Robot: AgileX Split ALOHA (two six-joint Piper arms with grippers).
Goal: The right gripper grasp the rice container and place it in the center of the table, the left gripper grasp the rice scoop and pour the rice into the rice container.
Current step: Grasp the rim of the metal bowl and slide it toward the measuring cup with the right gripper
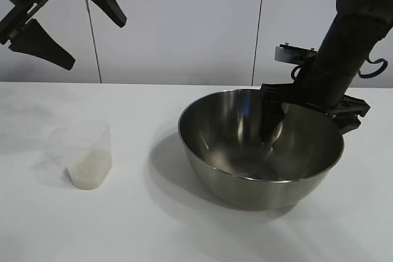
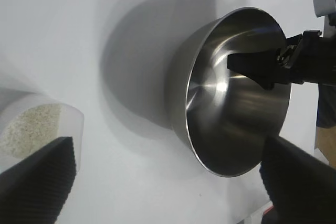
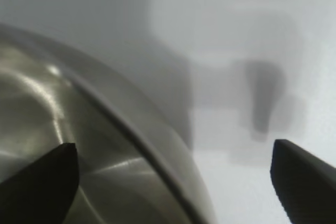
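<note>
right gripper [image 1: 307,121] straddles the far-right rim of the rice container [image 1: 245,170], fingers spread, one inside the bowl, one outside, not yet pinching; left gripper [image 1: 67,23] hangs high, fingers spread wide, empty; rice scoop [image 1: 83,154] with rice [image 1: 86,170] stands on the table [image 1: 123,225] below the left fingers, well apart from the bowl

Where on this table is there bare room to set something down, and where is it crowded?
Free: the white table between the rice scoop and the rice container, the near edge before both, and the far strip behind the scoop. Crowded: the container's far right rim, which the right gripper straddles.
</note>
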